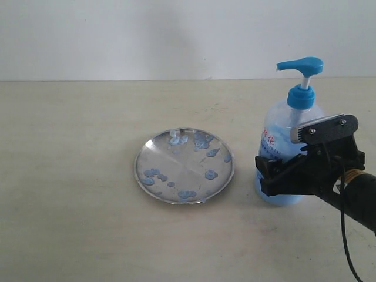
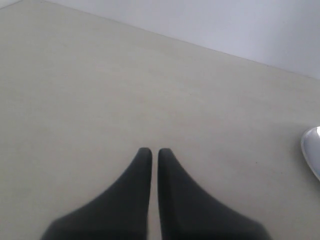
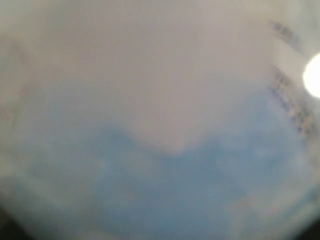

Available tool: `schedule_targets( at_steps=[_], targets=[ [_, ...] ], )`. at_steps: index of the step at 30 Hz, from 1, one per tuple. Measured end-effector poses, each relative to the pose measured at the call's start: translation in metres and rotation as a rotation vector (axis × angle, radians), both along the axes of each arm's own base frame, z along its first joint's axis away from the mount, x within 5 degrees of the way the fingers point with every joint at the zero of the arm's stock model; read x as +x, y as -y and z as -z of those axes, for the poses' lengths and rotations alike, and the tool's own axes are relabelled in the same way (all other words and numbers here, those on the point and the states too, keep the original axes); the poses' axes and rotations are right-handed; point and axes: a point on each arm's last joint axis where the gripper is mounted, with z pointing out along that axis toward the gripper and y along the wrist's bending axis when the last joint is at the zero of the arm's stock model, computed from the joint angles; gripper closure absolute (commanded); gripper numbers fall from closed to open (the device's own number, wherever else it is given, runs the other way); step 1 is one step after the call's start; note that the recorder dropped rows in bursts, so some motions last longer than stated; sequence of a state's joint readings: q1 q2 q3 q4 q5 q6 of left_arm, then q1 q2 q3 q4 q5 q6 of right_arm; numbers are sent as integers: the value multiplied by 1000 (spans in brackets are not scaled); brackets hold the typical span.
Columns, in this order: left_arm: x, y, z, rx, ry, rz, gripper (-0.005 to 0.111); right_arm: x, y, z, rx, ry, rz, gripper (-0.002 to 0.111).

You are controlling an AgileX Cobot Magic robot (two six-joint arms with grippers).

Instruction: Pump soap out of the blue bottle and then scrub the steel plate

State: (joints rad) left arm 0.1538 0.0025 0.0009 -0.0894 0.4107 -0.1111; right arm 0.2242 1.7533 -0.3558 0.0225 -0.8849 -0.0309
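Observation:
The blue bottle (image 1: 281,124) stands upright at the right of the table, its bright blue pump head (image 1: 301,64) raised. My right gripper (image 1: 271,173) reaches in from the right, and its black fingers straddle the bottle's lower body. The frames do not show whether they press on it. In the right wrist view the blurred bottle (image 3: 160,150) fills the picture, with light blue soap (image 3: 165,195) in its lower part. The steel plate (image 1: 176,154) lies left of the bottle, dotted with pale blue soap blobs (image 1: 211,174). My left gripper (image 2: 155,151) hangs shut and empty over bare table.
The beige table (image 1: 70,176) runs back to a white wall (image 1: 147,35). A sliver of the plate's rim (image 2: 312,150) shows at the edge of the left wrist view. A black cable (image 1: 346,247) hangs from the right arm.

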Motion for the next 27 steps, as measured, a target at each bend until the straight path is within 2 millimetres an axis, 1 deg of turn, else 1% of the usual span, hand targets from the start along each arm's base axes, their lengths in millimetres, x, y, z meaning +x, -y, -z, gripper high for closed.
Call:
schedule_targets(
  at_steps=[4, 12, 16, 24, 25, 27],
  targets=[
    [0, 0, 0, 0, 0, 0, 102, 8, -1, -2, -28, -6, -4, 108],
    [0, 0, 0, 0, 0, 0, 102, 34, -7, -10, -116, -27, -45, 108],
    [0, 0, 0, 8, 1, -1, 102, 40, -9, -12, -133, -31, -54, 108],
    [0, -8, -4, 221, 9, -18, 102, 41, -9, -12, -142, -35, -59, 108],
    [1, -7, -6, 212, 33, -21, 102, 41, -9, -12, -148, -34, -62, 108],
    [3, -5, -12, 55, 132, -38, 102, 41, -9, -12, -153, -33, -64, 108]
  ],
)
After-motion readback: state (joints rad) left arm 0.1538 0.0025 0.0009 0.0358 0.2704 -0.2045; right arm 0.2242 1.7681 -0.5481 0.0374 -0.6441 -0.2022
